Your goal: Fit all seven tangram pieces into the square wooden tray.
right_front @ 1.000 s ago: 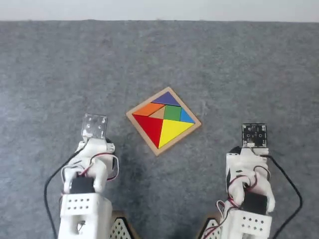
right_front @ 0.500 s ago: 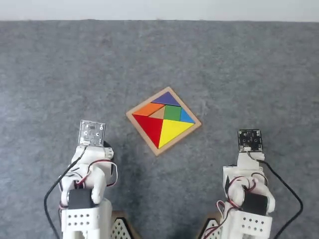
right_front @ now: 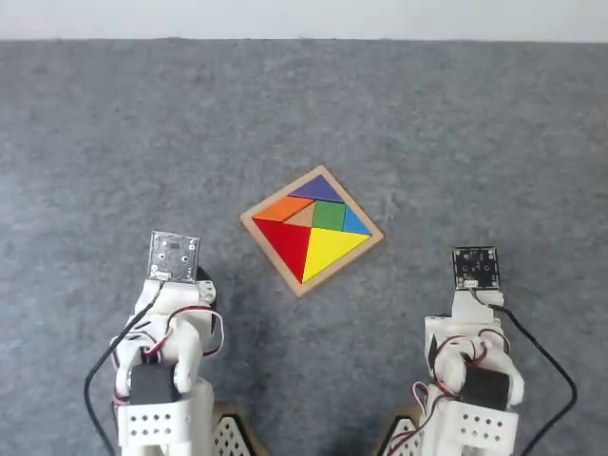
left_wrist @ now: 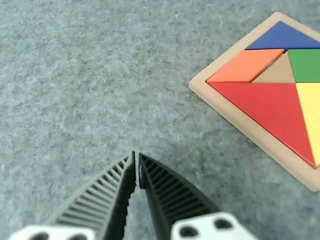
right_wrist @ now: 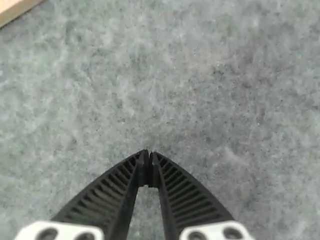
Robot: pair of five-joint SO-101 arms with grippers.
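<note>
Seven coloured pieces fill the square wooden tray [right_front: 269, 248], which lies turned like a diamond on the grey mat [right_front: 427, 123]. A red triangle [right_front: 288, 242] and a yellow triangle [right_front: 331, 249] take the half nearer the arms. The orange piece [right_front: 283, 207], tan triangle [right_front: 302, 218], green square [right_front: 329, 215], small blue triangle [right_front: 355, 224] and purple triangle [right_front: 318, 188] take the far half.

The tray sits between the two arms and somewhat ahead of them, touching neither. The left gripper [left_wrist: 136, 157] hangs over bare mat near the tray's red and orange side. Its jaws are drawn together, with only a hairline gap, and hold nothing. The right gripper [right_wrist: 148, 152] is over bare mat on the tray's other side, farther off, jaws pressed together and empty.
</note>
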